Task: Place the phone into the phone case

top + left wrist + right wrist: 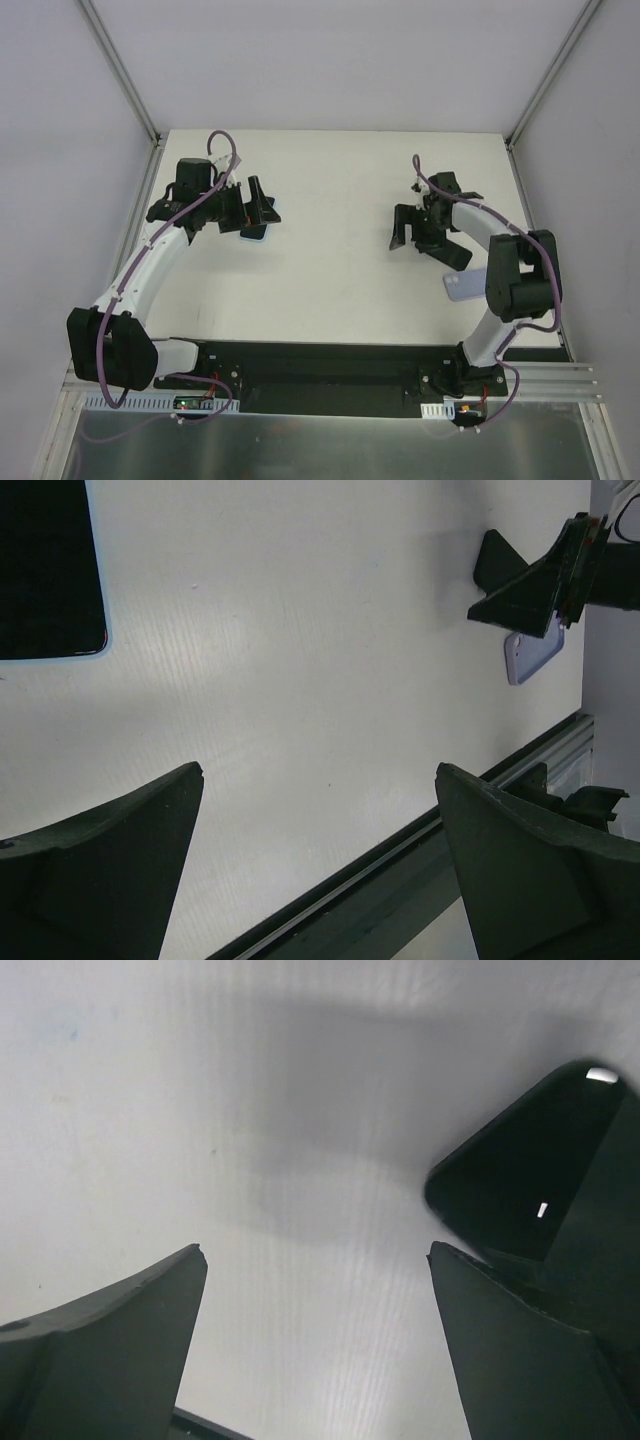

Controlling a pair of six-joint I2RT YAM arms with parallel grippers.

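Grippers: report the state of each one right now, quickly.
Left gripper: open, holding nothing.
Right gripper: open, holding nothing.

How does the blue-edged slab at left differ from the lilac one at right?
The blue-edged slab shows a black glossy face; the lilac one is pale all over. The blue-edged slab lies by the left gripper; the lilac one lies nearer the front edge, by the right arm. Both lie flat on the table.
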